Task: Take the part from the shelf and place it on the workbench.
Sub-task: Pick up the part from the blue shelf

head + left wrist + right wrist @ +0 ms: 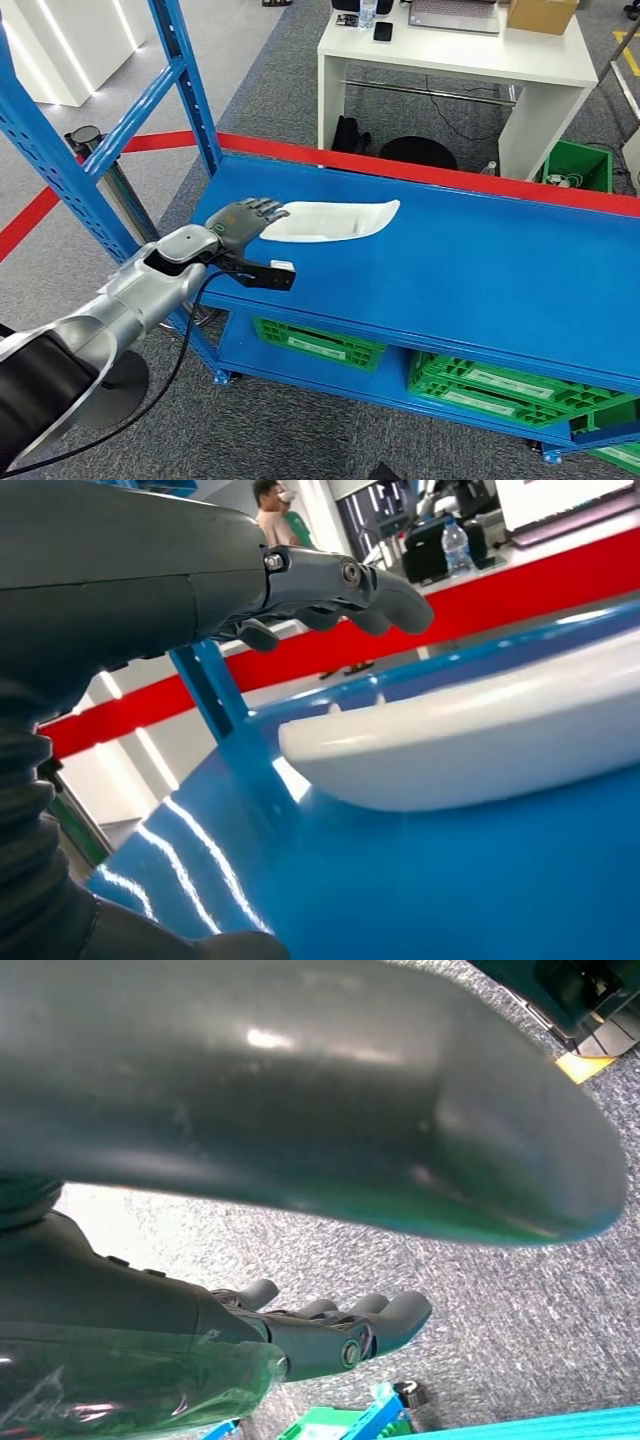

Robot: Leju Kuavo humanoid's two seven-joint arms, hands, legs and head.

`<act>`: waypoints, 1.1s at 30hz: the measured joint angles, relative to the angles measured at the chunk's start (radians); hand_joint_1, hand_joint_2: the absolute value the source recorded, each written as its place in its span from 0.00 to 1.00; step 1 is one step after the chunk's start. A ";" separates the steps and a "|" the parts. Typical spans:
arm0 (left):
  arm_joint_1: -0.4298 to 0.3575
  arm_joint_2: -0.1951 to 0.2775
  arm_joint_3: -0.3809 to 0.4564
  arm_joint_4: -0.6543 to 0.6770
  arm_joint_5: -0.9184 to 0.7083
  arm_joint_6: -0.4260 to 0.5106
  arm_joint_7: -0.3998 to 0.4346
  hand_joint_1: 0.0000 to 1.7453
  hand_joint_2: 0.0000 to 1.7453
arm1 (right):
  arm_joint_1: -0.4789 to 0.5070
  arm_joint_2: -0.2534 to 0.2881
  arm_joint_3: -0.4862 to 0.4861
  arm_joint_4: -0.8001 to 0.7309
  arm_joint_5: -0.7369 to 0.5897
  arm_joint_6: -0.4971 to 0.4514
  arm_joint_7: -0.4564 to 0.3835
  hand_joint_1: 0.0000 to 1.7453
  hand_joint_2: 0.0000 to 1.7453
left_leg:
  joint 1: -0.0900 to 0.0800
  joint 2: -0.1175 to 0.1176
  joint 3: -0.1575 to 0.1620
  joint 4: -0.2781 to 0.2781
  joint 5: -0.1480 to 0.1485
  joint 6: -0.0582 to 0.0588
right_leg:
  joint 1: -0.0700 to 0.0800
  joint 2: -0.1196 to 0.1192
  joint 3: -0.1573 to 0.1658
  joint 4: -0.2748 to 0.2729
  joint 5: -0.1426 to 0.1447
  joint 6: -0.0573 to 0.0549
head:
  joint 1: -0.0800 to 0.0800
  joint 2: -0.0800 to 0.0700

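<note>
While the left hand (pixel 240 222) reaches out over the near end of the blue shelf (pixel 468 270), its fingers (pixel 355 585) are stretched forward and held apart from the thumb, with nothing between them; from the left wrist view they hang just above the rounded end of the part (pixel 483 730) without clearly touching it. The part, a long white moulded piece (pixel 332 221) with one blunt end and one tapering end, lies flat on the top deck of the shelf, its blunt end toward the hand and its length running along the shelf. That lie probably explains the approach: a low, flat thing offers little to grip from the side, so the hand comes in level and spread, likely to close over the nearest end. The grasp has not yet been made, and the carry to the workbench is all still to do. A shallow, smooth shell of this kind may slide on the glossy paint when pressed, so a firm hold on the end seems called for before any lift. The right hand (pixel 332 1330) hangs beside the body over grey carpet (pixel 513 1290), its fingers loosely extended and holding nothing. Green crates (pixel 317 345) sit on the lower deck of the shelf, and beyond the red rail (pixel 423 172) a white desk (pixel 453 55) carries a laptop and a cardboard box.
</note>
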 joint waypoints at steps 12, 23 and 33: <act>0.051 0.008 -0.008 0.002 0.019 0.015 -0.011 0.00 1.00 | 0.000 0.000 0.000 0.000 0.000 -0.002 0.001 0.00 0.00 | 0.000 0.000 0.000 0.000 0.000 0.000 | 0.000 0.000 0.000 0.000 0.000 0.000 | 0.000 0.000; 0.083 0.038 -0.002 0.002 0.037 0.028 -0.011 1.00 1.00 | 0.000 0.000 0.000 0.000 -0.001 -0.003 0.001 0.00 0.00 | 0.000 0.000 0.000 0.000 0.000 0.000 | 0.000 0.000 0.001 0.000 0.000 0.000 | 0.000 0.000; 0.087 0.050 0.015 0.002 0.038 0.044 -0.007 1.00 1.00 | 0.000 0.000 0.000 0.000 -0.001 -0.003 0.001 0.00 0.00 | 0.000 0.000 0.001 0.000 0.000 0.000 | 0.000 -0.001 0.001 0.000 0.000 0.000 | 0.000 0.000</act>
